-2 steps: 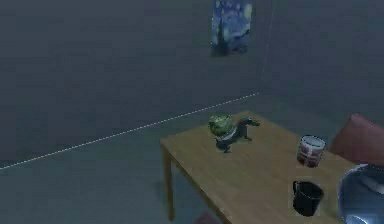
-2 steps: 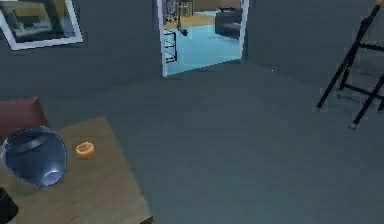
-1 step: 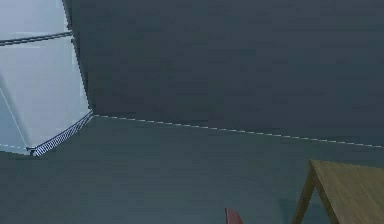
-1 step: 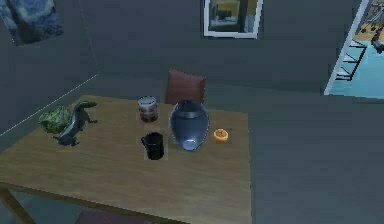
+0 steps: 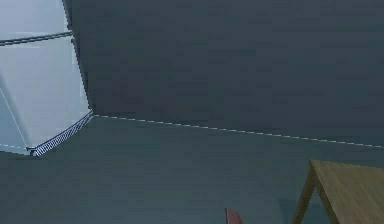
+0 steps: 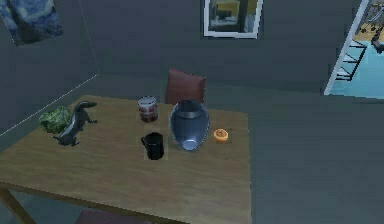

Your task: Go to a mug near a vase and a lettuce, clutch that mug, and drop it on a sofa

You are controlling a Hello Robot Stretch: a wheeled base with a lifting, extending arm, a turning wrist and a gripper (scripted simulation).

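On the wooden table point(image 6: 120, 170) in the arm side view, a small black mug point(image 6: 153, 146) stands near the middle. Just right of it rises a rounded blue-grey vase point(image 6: 188, 125). A leafy green lettuce point(image 6: 53, 121) lies toward the table's left end, next to a dark animal figurine point(image 6: 76, 124). A brownish glass jar point(image 6: 148, 108) sits behind the mug, and a small orange thing point(image 6: 221, 136) lies right of the vase.
A reddish chair point(image 6: 186, 87) stands behind the table against a dark wall with pictures point(image 6: 233, 17). In the forward view, a white fridge point(image 5: 35, 75) fills the left, bare floor lies ahead, and a wooden table corner point(image 5: 345, 195) sits at the lower right.
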